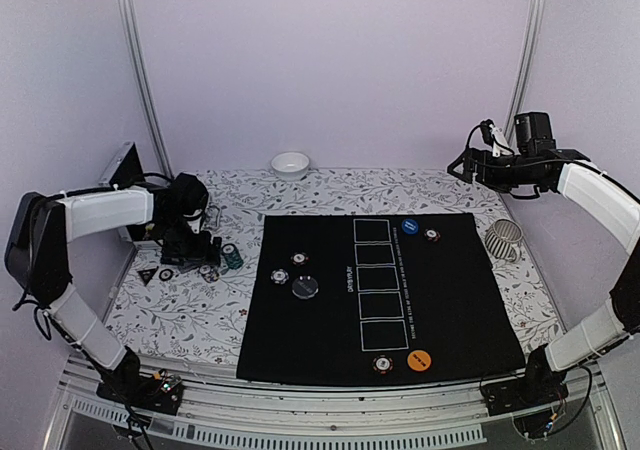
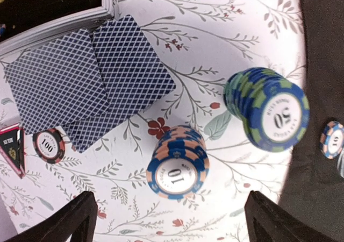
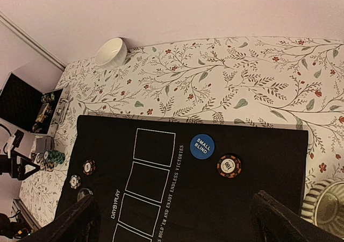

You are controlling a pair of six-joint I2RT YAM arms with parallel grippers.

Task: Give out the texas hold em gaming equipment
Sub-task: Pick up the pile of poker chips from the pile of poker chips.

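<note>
Left tool (image 2: 169,201) hangs wide open, empty, above a blue-orange chip stack (image 2: 177,164); right tool (image 3: 173,199) likewise, over the black mat (image 3: 263,161).

— Is it bright in here?
— Yes, soft and even. The worktop (image 1: 330,195) shows only faint shadows, and the black mat (image 1: 470,300) looks very dark.
— And up close?
— The left wrist view is sharp on the cards (image 2: 80,86), but the green chip stack (image 2: 269,110) looks a bit fuzzy. The right wrist view is pinker and dimmer, and the mat's edge bends a little there.
</note>
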